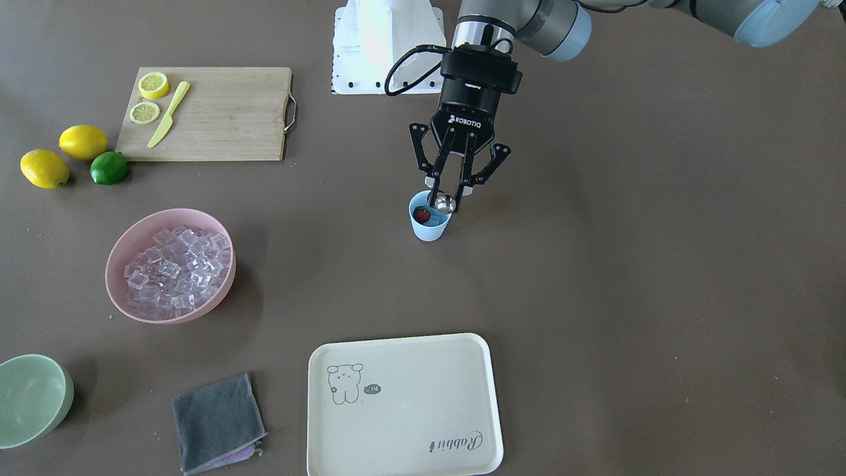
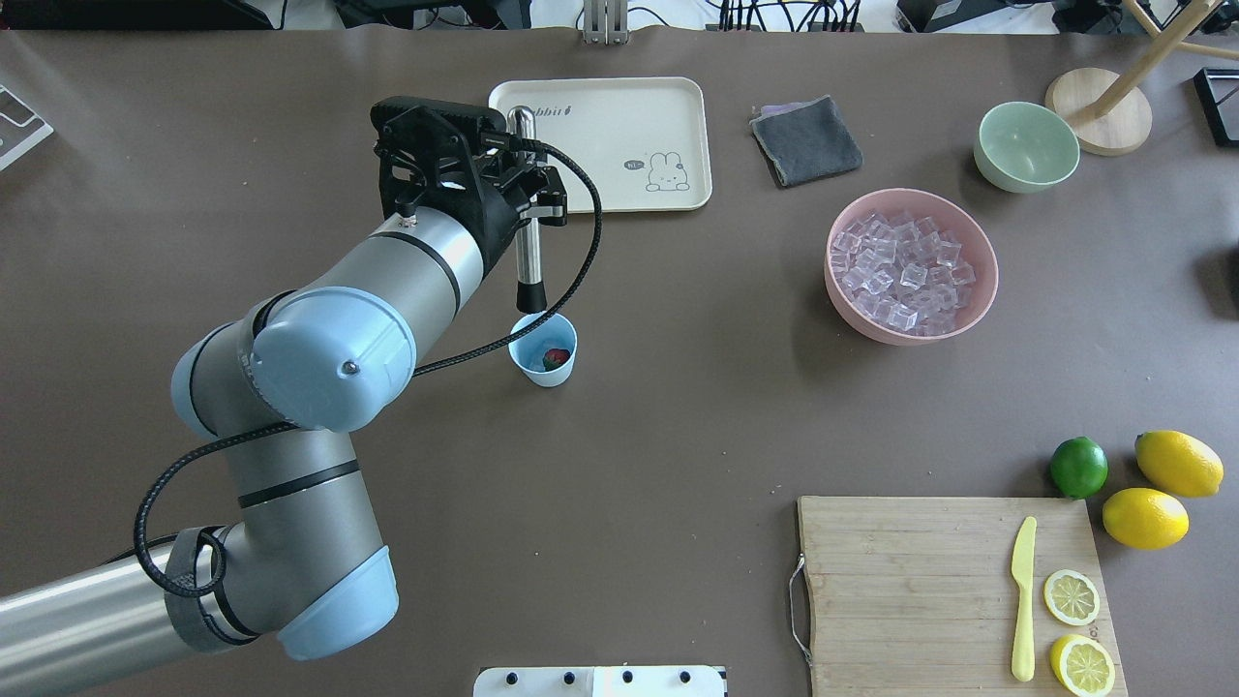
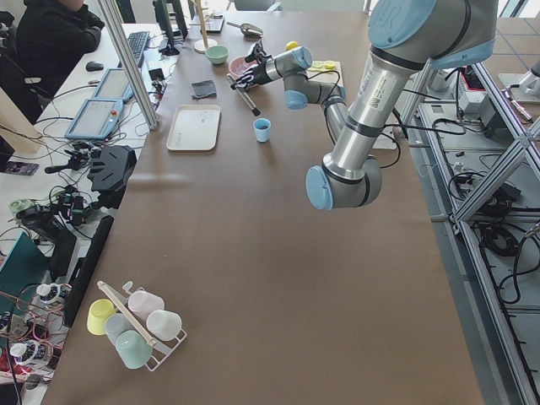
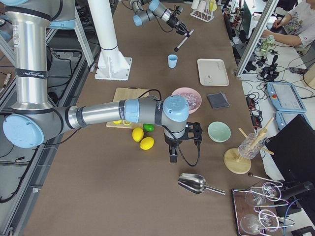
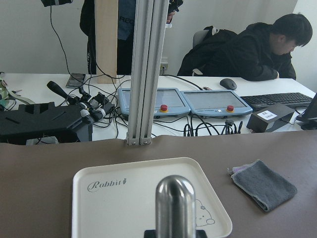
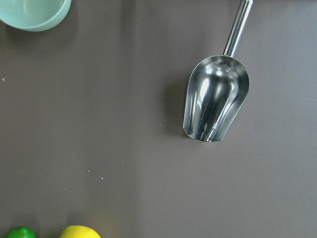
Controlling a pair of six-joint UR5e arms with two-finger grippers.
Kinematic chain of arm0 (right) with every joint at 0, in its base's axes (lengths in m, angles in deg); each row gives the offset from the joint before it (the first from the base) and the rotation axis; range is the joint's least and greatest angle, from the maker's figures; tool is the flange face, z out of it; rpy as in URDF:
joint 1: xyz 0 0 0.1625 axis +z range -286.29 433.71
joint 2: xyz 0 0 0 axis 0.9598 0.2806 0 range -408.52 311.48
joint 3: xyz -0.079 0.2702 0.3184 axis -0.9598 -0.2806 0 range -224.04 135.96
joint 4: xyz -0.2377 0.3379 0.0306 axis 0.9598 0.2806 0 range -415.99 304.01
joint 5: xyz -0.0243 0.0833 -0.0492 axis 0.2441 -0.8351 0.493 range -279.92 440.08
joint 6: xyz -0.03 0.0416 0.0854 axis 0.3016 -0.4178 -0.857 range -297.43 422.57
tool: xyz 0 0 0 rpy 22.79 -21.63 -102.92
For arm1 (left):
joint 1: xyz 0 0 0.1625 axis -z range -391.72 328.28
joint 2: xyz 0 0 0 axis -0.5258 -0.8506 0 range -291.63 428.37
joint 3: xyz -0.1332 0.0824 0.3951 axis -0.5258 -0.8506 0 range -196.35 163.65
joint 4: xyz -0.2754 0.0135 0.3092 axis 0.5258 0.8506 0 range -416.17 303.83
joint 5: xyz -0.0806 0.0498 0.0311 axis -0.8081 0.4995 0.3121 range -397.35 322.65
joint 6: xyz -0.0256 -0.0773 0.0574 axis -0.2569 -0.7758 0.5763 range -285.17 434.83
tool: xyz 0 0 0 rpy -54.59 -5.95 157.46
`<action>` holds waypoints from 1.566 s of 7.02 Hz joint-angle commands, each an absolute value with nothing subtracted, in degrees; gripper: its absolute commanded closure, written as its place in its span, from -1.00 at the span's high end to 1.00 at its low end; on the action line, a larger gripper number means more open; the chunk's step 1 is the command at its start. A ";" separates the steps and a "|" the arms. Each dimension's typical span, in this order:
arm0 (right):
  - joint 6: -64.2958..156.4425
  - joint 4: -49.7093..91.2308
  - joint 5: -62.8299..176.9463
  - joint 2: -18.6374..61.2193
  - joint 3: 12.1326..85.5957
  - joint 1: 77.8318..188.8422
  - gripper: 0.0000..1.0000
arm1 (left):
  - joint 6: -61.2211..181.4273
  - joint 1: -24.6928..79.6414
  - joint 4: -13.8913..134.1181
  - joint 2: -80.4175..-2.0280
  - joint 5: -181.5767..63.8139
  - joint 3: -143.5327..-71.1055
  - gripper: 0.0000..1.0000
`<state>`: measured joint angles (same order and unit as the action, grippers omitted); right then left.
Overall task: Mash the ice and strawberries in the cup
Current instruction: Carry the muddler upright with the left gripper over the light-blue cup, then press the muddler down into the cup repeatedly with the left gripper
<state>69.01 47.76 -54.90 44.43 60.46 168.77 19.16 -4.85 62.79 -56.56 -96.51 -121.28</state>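
Holding, item one: muddler (image 2: 528,254), a steel rod with a black tip, clamped near its rounded end in my left gripper (image 1: 451,189).

Step in hand, as I judge it: tool poised for the first press, mashing not yet begun.

Item two: cup (image 1: 429,229), upright near the table's middle. The black tip hangs above its rim on the tray side, not inside.

Item three: strawberry (image 1: 422,214), whole, lying in the cup.

Item four: ice (image 1: 173,270), heaped in the pink bowl (image 1: 123,246), well apart from the cup. I can make out none in the cup.

Next move calls for bringing the tilted rod nearer upright, centring the tip over the berry, then lowering straight so the light cup does not tip.

Pose, left arm: reached forward over the table, wrist bent, rounded steel end leaning toward the tray (image 2: 692,145).

Pose, right arm: stretched over the far end, right gripper (image 4: 173,153) pointing down near the scoop (image 6: 215,96). Whether its fingers are parted I cannot tell.
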 commanded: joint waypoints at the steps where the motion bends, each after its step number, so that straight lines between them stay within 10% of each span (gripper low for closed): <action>1: 69.34 48.51 -55.79 45.09 60.55 168.63 0.99 | 19.46 -5.79 63.37 -58.02 -95.53 -119.01 -1.00; 11: 68.73 48.17 -55.62 44.12 60.90 168.72 0.99 | 21.84 -9.13 71.25 -55.99 -93.42 -114.27 -1.00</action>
<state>68.80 48.26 -55.62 44.15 60.88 168.71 21.50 -9.34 69.23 -56.07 -93.39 -115.47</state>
